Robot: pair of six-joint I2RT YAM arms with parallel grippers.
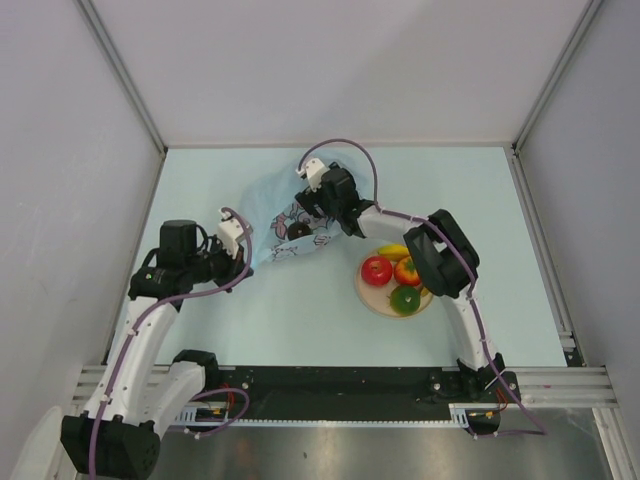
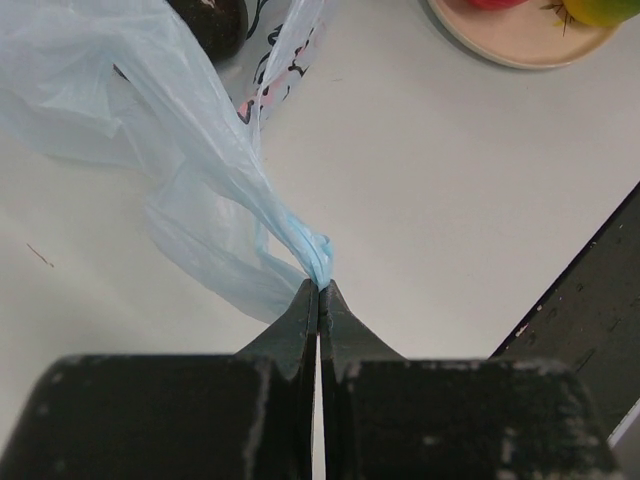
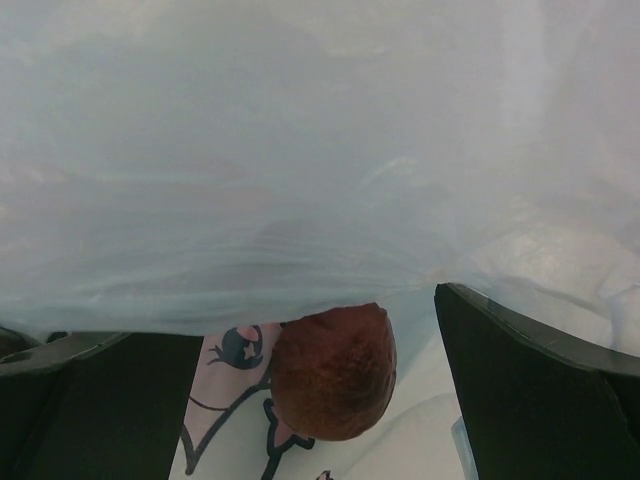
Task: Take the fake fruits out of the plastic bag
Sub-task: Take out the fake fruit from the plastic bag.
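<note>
While the light-blue plastic bag (image 1: 268,205) lies crumpled at mid-table, we see a dark reddish-brown fruit (image 3: 335,372) on its printed white panel, between the wide-parted fingers of our right gripper (image 3: 320,315), neither of which visibly touches it. Our left gripper (image 2: 318,290) has its fingers pressed together on a twisted corner of the bag at its seven o'clock edge. At four o'clock from the bag, the beige plate (image 1: 372,300) holds the banana (image 1: 393,251), red apple (image 1: 377,270), orange fruit (image 1: 407,271) and green fruit (image 1: 405,299).
</note>
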